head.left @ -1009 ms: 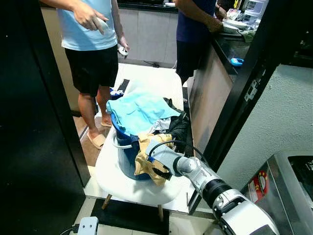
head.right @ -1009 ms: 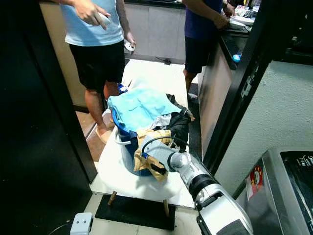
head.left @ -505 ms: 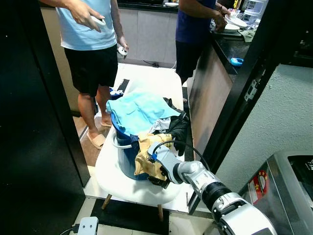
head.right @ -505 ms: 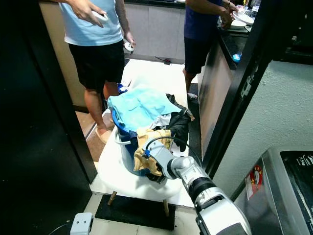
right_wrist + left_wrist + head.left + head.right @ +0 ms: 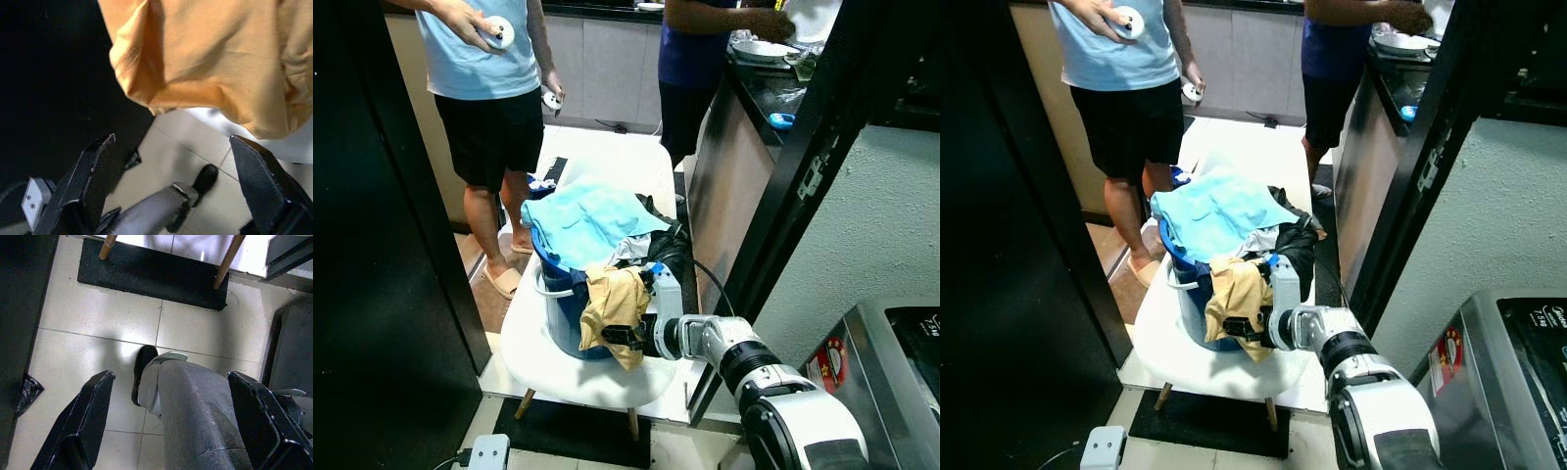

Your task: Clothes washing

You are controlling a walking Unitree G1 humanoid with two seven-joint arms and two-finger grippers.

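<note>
right end effector [image 5: 610, 336] reaches slanting down at the tan garment [image 5: 615, 299] draping the blue basket [image 5: 566, 308], fingers spread, empty.

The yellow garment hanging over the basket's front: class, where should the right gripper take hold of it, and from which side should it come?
Grip the yellow garment at its bunched hanging fold below the blue basket rim, coming from the robot's side. It drapes free there, and the open right gripper already faces it, fingers spread.

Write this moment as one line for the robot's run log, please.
stage: reaching for laundry | right pincer: open, at yellow garment | yellow garment: draped over blue basket on white chair | left pincer: open, idle above floor
</note>
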